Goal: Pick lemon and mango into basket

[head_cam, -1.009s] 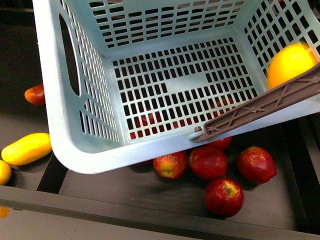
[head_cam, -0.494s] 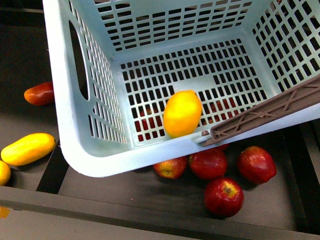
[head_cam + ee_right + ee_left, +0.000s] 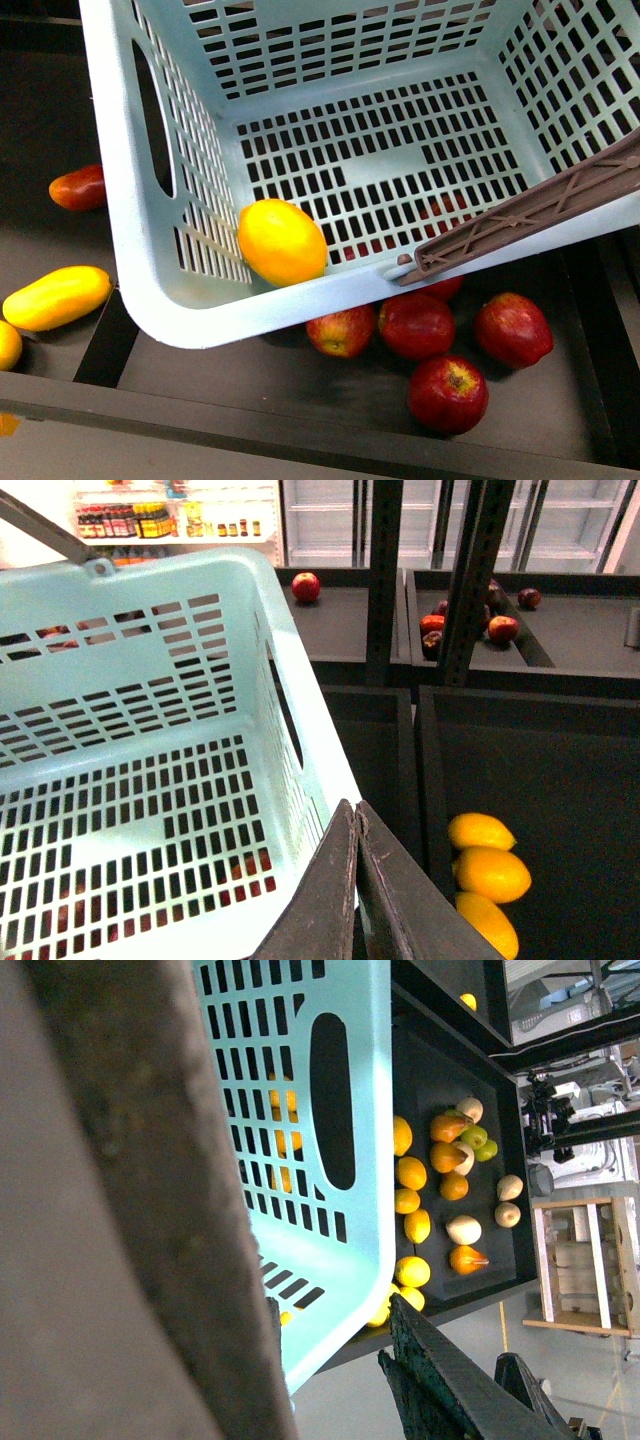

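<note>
Down in the near left corner of the basket [image 3: 108,150] lies the lemon [image 3: 282,242], snug against the wall, likely because the tilted floor slopes that way; the mango [image 3: 57,297] lies outside on the dark shelf [image 3: 50,240] to the left, not yet gathered. Red apples [image 3: 447,392] sit below the basket. The right gripper [image 3: 355,810] has its fingers pressed together on nothing; whether the left gripper [image 3: 340,1330] grips anything I cannot tell

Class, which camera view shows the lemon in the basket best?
The front view: the lemon lies whole and unobstructed on the basket floor, by its near wall. The left wrist view gives only yellow patches through the slots, possibly it. The right wrist view shows the basket but no lemon inside.
</note>
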Robot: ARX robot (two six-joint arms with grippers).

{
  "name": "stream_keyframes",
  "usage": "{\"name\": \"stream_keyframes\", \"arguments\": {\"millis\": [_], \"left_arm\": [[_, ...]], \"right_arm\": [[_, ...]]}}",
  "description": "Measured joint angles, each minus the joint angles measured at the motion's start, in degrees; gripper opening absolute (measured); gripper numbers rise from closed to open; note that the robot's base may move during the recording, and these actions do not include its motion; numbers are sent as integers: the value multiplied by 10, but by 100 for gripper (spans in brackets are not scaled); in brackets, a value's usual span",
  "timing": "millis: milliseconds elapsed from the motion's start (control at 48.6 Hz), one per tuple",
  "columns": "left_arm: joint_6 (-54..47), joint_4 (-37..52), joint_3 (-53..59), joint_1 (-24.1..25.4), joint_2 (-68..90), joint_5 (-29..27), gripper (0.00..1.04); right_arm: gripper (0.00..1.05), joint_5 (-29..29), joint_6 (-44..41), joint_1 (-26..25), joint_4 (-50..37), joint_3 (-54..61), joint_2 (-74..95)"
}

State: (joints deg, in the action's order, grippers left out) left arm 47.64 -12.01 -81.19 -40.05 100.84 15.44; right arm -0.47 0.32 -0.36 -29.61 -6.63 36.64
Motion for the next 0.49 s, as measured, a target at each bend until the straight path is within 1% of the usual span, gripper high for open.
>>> {"name": "stream_keyframes", "arguments": {"millis": [227, 371, 494], "left_arm": [[0, 0, 0, 0, 0, 4, 31], [0, 0, 0, 0, 0, 2, 31], [0, 0, 0, 0, 0, 0, 31]], "right_arm": [[2, 5, 0, 1, 39, 28, -67], [22, 5, -1, 2, 42, 33, -78], [41, 5, -1, 2, 42, 33, -78]]}}
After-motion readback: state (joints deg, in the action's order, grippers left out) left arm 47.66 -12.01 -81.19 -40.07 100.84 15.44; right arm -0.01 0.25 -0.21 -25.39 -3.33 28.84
